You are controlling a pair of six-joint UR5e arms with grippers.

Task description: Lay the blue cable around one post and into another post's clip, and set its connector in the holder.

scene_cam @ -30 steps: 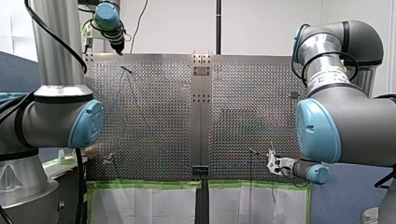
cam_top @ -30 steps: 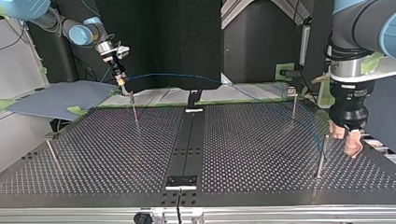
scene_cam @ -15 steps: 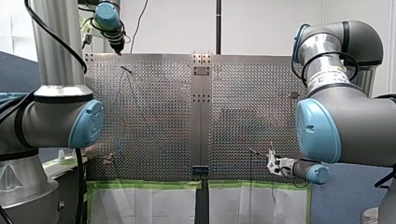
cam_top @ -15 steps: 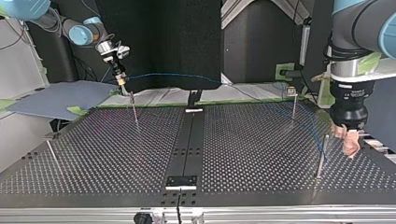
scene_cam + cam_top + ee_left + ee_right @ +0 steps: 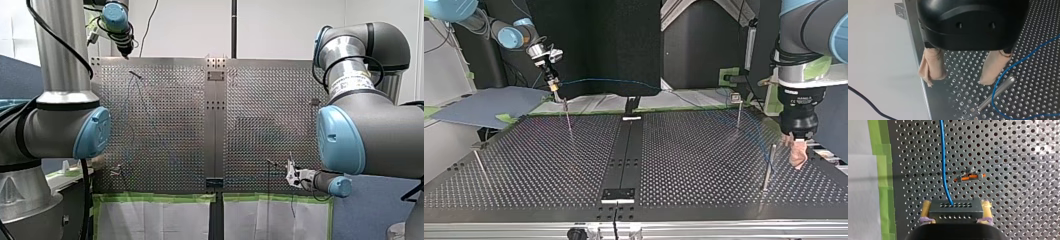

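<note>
In the right wrist view, my right gripper (image 5: 955, 204) is shut on the cable's dark connector block (image 5: 954, 210), yellow pads on both sides. The blue cable (image 5: 943, 157) runs ahead from it, past an orange-tipped clip (image 5: 969, 176) on a post. In the top view my right gripper (image 5: 555, 89) hangs above a thin post (image 5: 568, 117). From there the blue cable (image 5: 614, 80) spans to a post (image 5: 768, 167) by my left gripper (image 5: 796, 150). In the left wrist view, my left gripper (image 5: 963, 76) stands open with nothing between its beige pads (image 5: 931, 67). The cable (image 5: 1008, 72) loops round a metal post (image 5: 998, 91) beside it.
Other thin posts stand on the perforated table, one with a clip head (image 5: 739, 107) at the far right of the top view and one (image 5: 480, 162) at its left. A dark centre strip (image 5: 624, 160) splits the table. Green tape (image 5: 883, 177) marks its edge.
My left gripper has lifted slightly and turned beside the post at the top view's right. My right gripper still holds the connector in the same place.
</note>
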